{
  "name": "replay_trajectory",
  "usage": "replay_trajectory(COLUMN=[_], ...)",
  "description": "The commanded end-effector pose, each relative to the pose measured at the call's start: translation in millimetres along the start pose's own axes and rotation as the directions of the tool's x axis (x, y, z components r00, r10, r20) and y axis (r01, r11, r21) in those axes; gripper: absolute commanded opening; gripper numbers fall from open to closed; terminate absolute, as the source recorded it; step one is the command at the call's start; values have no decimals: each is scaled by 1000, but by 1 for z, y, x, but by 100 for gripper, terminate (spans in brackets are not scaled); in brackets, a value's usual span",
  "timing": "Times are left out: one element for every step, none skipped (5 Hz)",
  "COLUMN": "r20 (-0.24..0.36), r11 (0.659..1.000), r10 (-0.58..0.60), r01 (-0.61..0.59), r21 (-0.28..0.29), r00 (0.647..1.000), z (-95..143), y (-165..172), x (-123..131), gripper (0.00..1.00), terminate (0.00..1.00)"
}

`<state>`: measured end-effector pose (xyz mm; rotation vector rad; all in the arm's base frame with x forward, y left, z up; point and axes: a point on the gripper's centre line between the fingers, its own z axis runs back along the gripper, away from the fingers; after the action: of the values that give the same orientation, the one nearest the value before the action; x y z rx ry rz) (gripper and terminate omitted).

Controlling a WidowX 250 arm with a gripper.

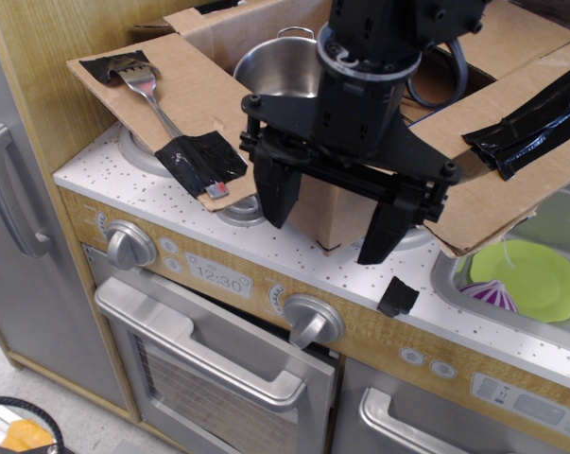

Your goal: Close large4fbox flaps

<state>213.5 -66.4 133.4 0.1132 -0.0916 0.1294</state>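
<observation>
The large4fbox (pixel 336 213) is a brown cardboard box standing on the toy stove top, open at the top. Its left flap (pixel 185 99) lies spread outward with a metal fork (pixel 152 95) held on by shiny black tape. The right flap (pixel 511 161) also hangs outward with a strip of black tape (pixel 535 123). The far flaps (pixel 511 38) stand open behind. A steel pot (pixel 280 66) sits inside the box. My black gripper (pixel 332 222) hangs in front of the box's near wall, fingers spread wide and empty.
The white speckled stove top (pixel 124 184) has knobs (pixel 129 244) and an oven door handle (pixel 199 345) below. A sink (pixel 540 284) at right holds a green plate and a purple onion. A loose scrap of black tape (pixel 396 296) lies near the counter edge.
</observation>
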Motion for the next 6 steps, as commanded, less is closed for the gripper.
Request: replay_trajectory(r20=[0,57,80,154,246,309], r11=[1000,1000,999,998,993,979], r10=[0,-5,7,-7,-18,-37], r01=[0,4,-11,-2,-11,-27], r21=[0,24,42,61,115,202], r00=[1000,998,997,988,969,950], z=[0,-21,-29,-48,-64,-65], y=[0,1,2,4,9,19], x=[0,-1,0,4,7,9], gripper=[100,100,100,100,100,100], terminate=[0,0,0,0,0,0])
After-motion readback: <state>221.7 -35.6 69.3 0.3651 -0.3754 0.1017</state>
